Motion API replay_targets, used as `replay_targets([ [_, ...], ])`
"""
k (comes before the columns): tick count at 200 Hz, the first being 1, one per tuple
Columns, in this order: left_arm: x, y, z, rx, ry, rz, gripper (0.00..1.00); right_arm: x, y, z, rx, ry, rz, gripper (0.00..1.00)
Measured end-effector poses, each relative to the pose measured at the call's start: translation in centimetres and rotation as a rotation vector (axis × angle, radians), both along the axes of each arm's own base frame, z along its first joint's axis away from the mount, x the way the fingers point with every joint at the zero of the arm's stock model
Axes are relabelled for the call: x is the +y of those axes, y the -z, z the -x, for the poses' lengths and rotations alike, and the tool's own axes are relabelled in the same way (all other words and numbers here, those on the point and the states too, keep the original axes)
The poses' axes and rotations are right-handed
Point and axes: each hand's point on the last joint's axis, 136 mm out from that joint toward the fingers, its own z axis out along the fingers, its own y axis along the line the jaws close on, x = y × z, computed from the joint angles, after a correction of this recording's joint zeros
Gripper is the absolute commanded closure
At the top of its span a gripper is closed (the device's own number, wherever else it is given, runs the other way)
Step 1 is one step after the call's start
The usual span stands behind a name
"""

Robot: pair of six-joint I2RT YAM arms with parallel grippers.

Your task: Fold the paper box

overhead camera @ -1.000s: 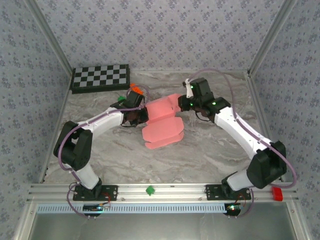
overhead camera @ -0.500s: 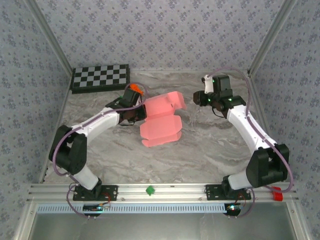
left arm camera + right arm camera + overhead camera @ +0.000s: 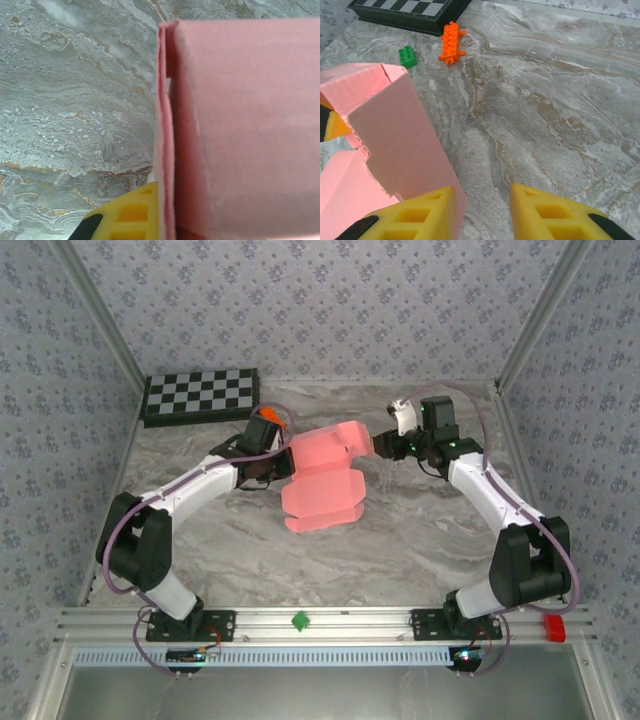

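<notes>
The pink paper box [image 3: 325, 480] lies half-formed in the middle of the marble table, with one panel raised at its far side [image 3: 395, 135]. My left gripper [image 3: 281, 462] is shut on the box's left edge. In the left wrist view its yellow finger [image 3: 131, 214] presses flat against the doubled card [image 3: 240, 125]. My right gripper [image 3: 384, 445] stands open at the raised panel's right edge. Its left finger [image 3: 415, 216] sits just beside the card, and bare table shows between the two fingers [image 3: 482, 215].
A checkerboard [image 3: 200, 393] lies at the far left corner of the table. A small orange brick [image 3: 451, 42] and a green brick [image 3: 408, 56] lie near it, behind the left arm. Patterned walls close in the table on three sides.
My right gripper opened and let go of the box, drew back to the right, then returned to the raised panel's right edge. The left gripper kept its hold.
</notes>
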Motion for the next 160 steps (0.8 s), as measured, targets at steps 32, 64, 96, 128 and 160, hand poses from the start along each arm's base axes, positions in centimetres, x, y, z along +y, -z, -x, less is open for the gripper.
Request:
replay_targets([
  [32,-0.1,0.0,0.1,0.0,0.008,0.003,1.0,0.5,0.9,-0.1,0.015,-0.027,-0.001,0.67],
  [64,-0.1,0.1,0.1,0.002,0.01,0.0,1.0,0.6,0.7,-0.4,-0.004,-0.031,-0.009,0.68],
  [96,-0.1,0.1,0.0,-0.003,0.01,0.004,1.0,0.9,0.4,-0.5,-0.02,-0.045,-0.017,0.68],
  [128,-0.2,0.1,0.0,-0.005,0.013,0.007,1.0,1.5,1.0,-0.2,0.003,-0.09,-0.032,0.68],
  [160,-0.2,0.1,0.0,-0.005,0.014,0.005,1.0,2.5,1.5,0.6,0.025,-0.148,-0.046,0.68],
])
